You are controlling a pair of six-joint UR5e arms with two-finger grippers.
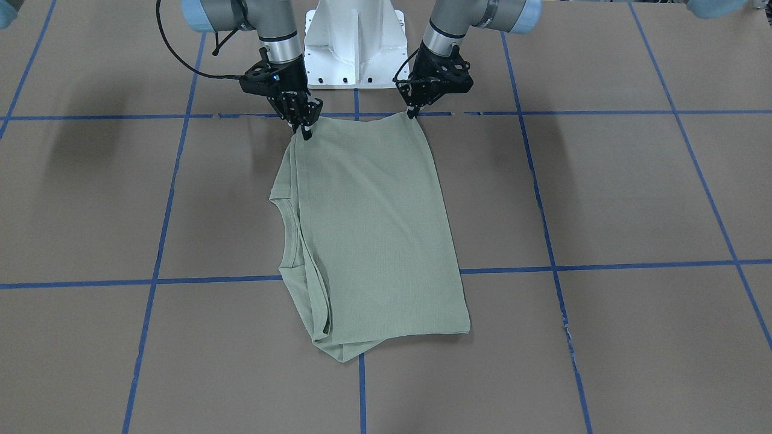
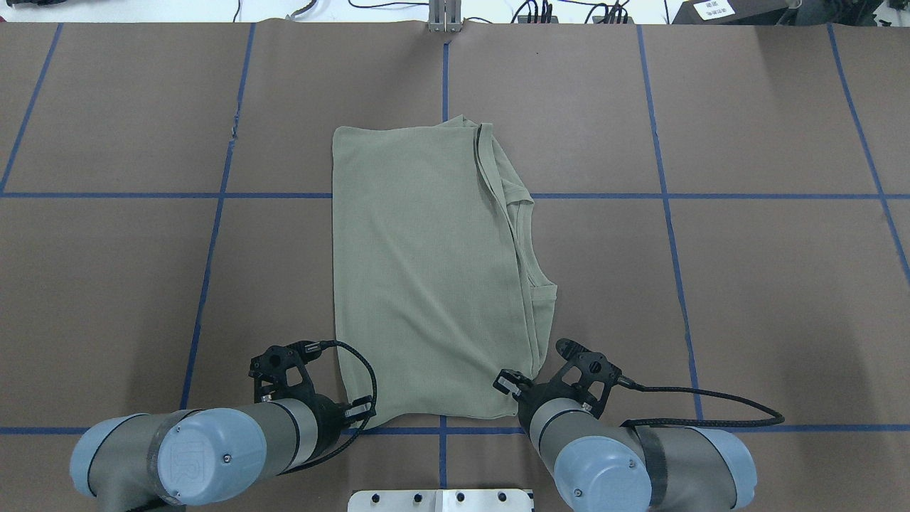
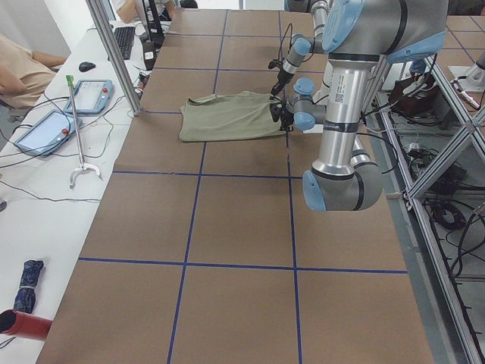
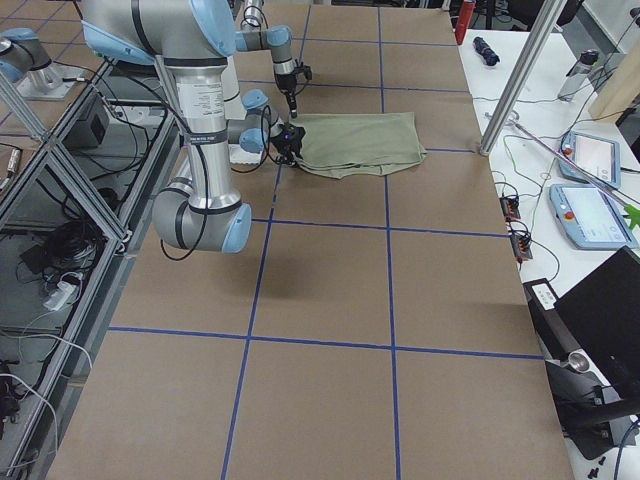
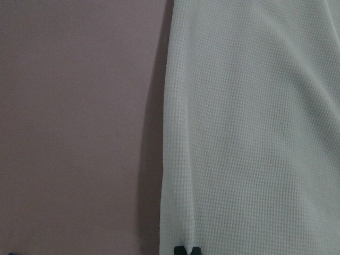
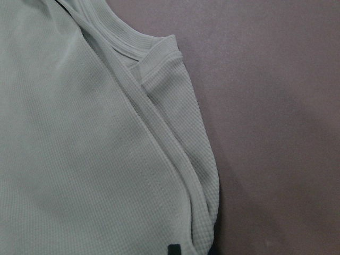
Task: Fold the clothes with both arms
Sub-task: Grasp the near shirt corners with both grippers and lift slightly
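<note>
The clothes are one sage-green shirt (image 1: 374,229) lying folded into a long rectangle on the brown table, its neckline (image 2: 526,235) on the robot's right side. My left gripper (image 1: 413,113) sits at the shirt's near corner on the left side. In the left wrist view its fingertips (image 5: 186,250) are pinched on the cloth edge (image 5: 255,133). My right gripper (image 1: 304,129) is at the other near corner by the layered folds. In the right wrist view its tips (image 6: 191,249) are closing over the stacked hems (image 6: 79,149). From overhead both grippers' fingers are visible.
The white pedestal base (image 1: 354,48) stands just behind the grippers. Blue tape lines (image 1: 157,241) grid the table. A side bench carries tablets (image 3: 91,95) and cables, with a metal post (image 3: 121,61) at the table's edge and a person's arm (image 3: 23,68) beyond.
</note>
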